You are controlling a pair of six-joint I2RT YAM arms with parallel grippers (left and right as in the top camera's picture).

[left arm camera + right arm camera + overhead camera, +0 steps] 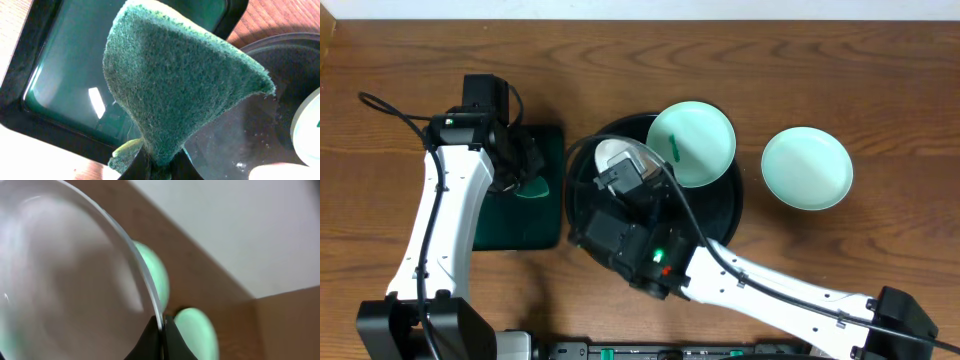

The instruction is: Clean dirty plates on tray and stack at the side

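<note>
My right gripper (161, 330) grips tight on the rim of 1 plate (65, 270) lifted over the black tray (720, 212), my left gripper (159, 169) clamps the green sponge (180, 90) alongside, so I'd steady the plate and wipe flat-on.

Robot lab bench: wood-grain tabletop (880, 80), bare white wall (720, 8) along top edge, left arm (445, 220), right arm (790, 300), loose black cable (390, 108) upper left.

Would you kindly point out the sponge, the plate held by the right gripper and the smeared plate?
sponge (175, 85): left wrist view, middle of its green scouring face.
held plate (65, 270): right wrist view, centre of its face.
smeared plate (700, 135): overhead view, bare centre, right of the smear.
</note>
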